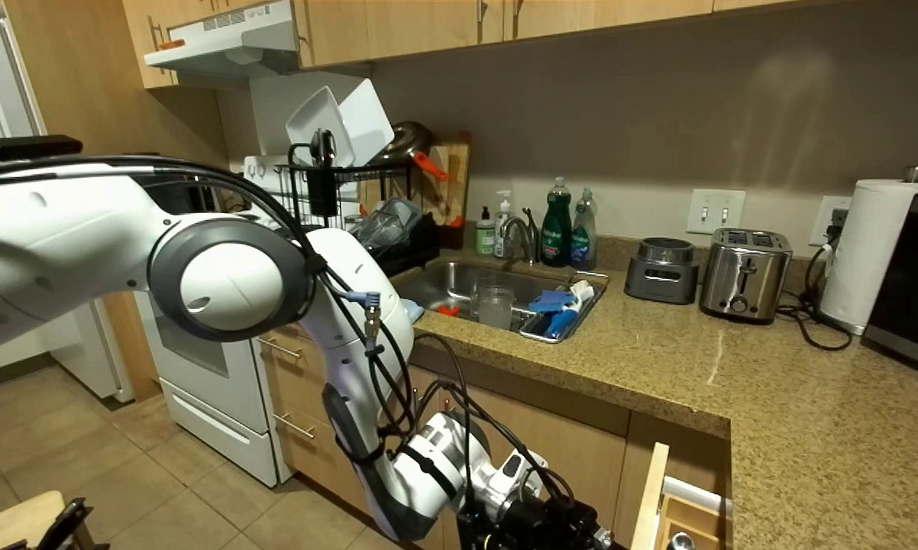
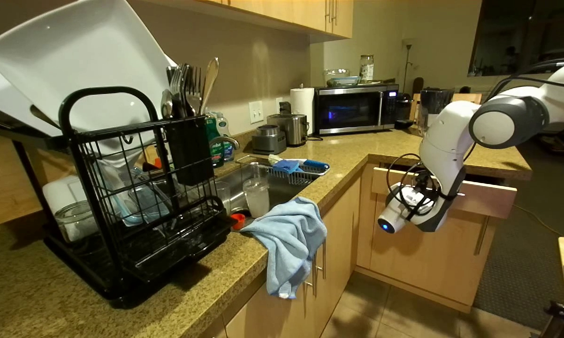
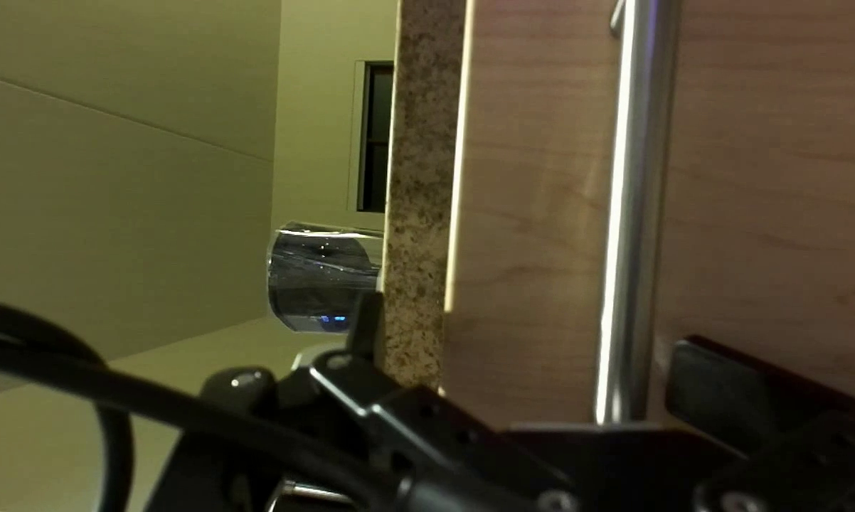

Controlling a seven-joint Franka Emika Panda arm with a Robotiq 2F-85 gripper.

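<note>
In the wrist view, the black two-fingered end effector [image 3: 527,348] enters along the bottom of the frame, its fingers [image 3: 705,391] spread apart. A straight, round, silver metal bar handle [image 3: 630,213] runs from the top of the frame down into the gap between them, just beside the finger at the right and farther from the one at the left; whether its lower end touches the end effector cannot be told. The handle is on a pale wood-grained drawer front [image 3: 541,213], whose left edge lies near the speckled brown stone bench [image 3: 420,156].

In an exterior view, the drawer front stands out past the bench edge, and a light wooden divided tray [image 1: 699,513] shows behind it at the lower right. In an exterior view, the jointed white-and-grey robot arm [image 2: 444,141] crosses before the drawer front at the right of the frame.

Lettering on the green plastic dish-soap bottle [image 1: 557,225] and lit digits on the black-and-steel microwave [image 2: 350,112] are too small to read.
</note>
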